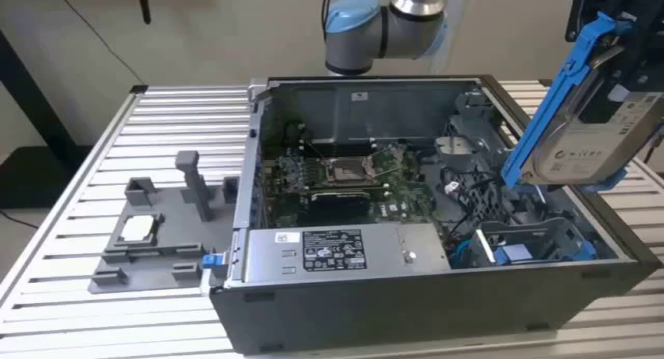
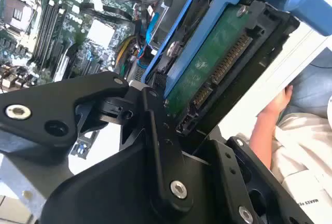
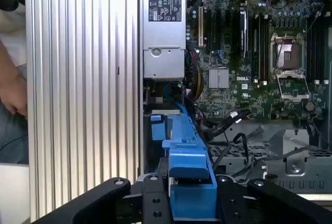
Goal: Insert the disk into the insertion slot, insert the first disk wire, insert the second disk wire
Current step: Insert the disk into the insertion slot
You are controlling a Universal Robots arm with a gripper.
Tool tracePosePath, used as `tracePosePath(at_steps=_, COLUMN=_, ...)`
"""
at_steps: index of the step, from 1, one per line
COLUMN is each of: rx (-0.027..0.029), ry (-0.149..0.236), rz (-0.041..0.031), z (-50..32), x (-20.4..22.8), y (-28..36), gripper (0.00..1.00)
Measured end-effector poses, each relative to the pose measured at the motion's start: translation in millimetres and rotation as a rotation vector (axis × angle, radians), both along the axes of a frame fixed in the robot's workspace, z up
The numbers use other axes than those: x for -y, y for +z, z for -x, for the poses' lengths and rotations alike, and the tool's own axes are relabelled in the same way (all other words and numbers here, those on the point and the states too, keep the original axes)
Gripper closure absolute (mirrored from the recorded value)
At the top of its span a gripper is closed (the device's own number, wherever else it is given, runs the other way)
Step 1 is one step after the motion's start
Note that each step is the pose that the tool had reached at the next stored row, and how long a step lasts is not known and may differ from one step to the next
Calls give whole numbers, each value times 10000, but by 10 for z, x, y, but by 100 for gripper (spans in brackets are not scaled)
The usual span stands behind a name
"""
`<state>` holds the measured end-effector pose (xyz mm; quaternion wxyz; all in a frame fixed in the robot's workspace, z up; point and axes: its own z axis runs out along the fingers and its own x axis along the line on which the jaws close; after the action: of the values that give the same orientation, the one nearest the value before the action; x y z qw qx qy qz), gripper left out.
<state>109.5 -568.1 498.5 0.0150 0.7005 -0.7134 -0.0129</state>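
Observation:
My gripper [image 1: 620, 57] is shut on the disk [image 1: 593, 118] and holds it in the air, tilted on edge, above the right end of the open computer case. The disk is a silver drive with a white label in a bright blue carrier. In the second wrist view the black fingers [image 2: 155, 130] clamp the disk [image 2: 212, 63], whose green board and connector face the camera. In the first wrist view the blue carrier [image 3: 187, 154] sticks out of the gripper [image 3: 189, 195]. The insertion slot [image 1: 534, 244], a grey bay with blue tabs, lies below the disk in the case's near right corner. Loose black wires [image 1: 467, 194] lie beside it.
A long grey box with white stickers [image 1: 332, 254] runs along the case's near edge, with the motherboard [image 1: 343, 172] behind it. A grey fixture [image 1: 155, 235] stands on the slatted table [image 1: 62, 219] at the exterior view's left. A person's hand [image 2: 275, 110] is close by.

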Motion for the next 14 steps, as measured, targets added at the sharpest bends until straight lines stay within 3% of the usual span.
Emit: tracePosePath(at_steps=14, rx=0, ry=0, rz=6, z=0, x=0, y=-2, gripper=67)
